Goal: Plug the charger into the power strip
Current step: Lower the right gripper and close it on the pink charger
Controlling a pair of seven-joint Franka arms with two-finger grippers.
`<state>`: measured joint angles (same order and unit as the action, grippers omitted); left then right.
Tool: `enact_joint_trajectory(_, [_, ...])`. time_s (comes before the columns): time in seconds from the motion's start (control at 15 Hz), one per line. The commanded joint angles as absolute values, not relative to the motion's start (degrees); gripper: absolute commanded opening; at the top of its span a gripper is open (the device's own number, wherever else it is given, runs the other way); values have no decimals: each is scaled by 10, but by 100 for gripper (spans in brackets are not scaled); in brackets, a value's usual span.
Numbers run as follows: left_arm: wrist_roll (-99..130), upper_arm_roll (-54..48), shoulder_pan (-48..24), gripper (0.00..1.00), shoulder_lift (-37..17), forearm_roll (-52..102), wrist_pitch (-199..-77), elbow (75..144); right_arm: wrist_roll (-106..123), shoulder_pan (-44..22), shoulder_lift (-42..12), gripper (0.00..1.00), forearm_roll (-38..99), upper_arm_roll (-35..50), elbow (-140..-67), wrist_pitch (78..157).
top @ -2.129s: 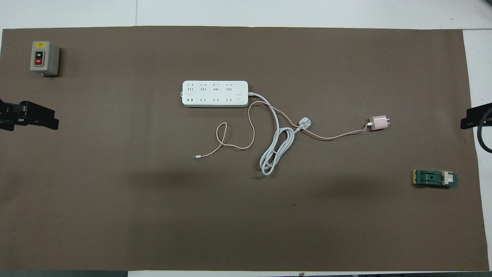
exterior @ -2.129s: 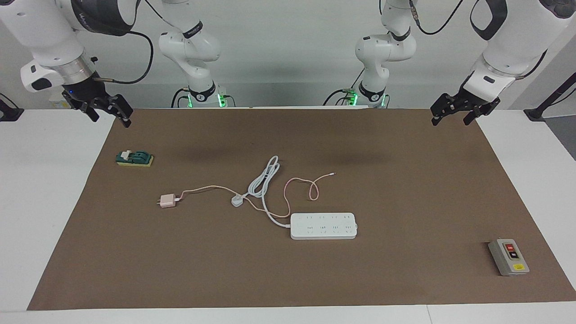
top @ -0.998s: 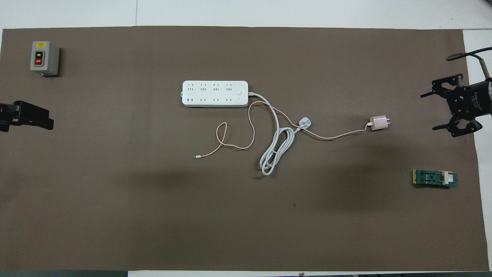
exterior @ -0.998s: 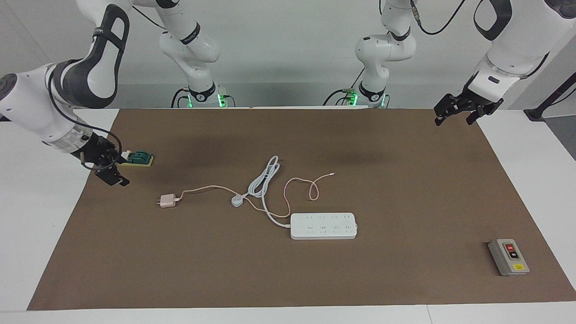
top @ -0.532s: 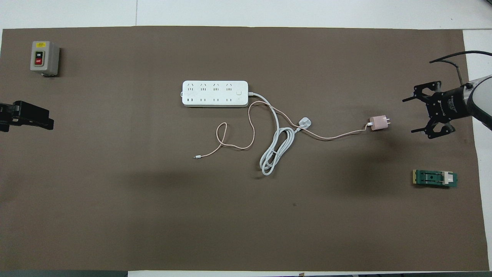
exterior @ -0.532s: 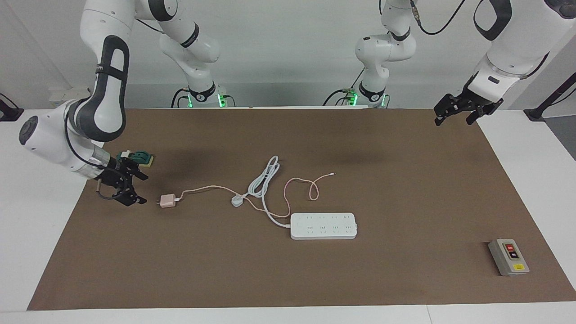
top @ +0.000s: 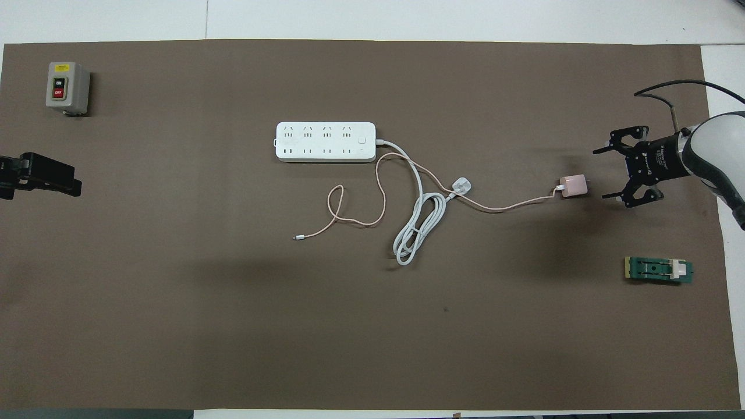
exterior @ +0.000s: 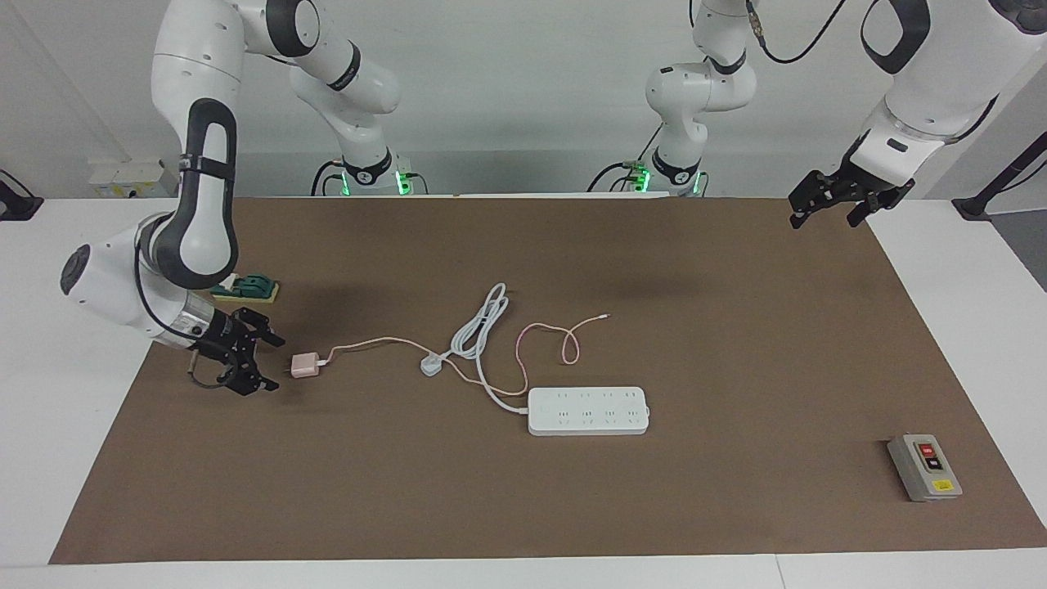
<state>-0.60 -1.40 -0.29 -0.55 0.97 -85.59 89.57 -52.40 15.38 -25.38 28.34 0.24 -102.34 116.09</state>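
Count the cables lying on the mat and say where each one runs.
2. The charger trails a thin pink cable that loops nearer the robots than the power strip; its thick white cord coils beside that.

1 charger [exterior: 305,365], 1 pwr strip [exterior: 588,410], 2 grippers [exterior: 271,362]

Both views are bright and evenly lit from above, sharp throughout, with no glare. Soft, blurred dark shadows of the arms fall on the matte brown mat covering the surface [exterior: 736,343], the deepest beside the small pale-pink cube charger [top: 573,185].
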Motion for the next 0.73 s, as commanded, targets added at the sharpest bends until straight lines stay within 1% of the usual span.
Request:
enact_joint_trajectory(0.0, [-9,-18,4,100,10,2,-857,912,-534,150,-258,100,297,7,-1027,1172])
enact_joint_trajectory(0.47, [-9,-18,4,100,10,2,-857,912,-530,145,-254,100,298,7,-1046,1165])
enact_joint_trajectory(0.67, [-9,-18,3,100,10,2,-857,912,-530,143,-252,100,298,7,-1056,1177])
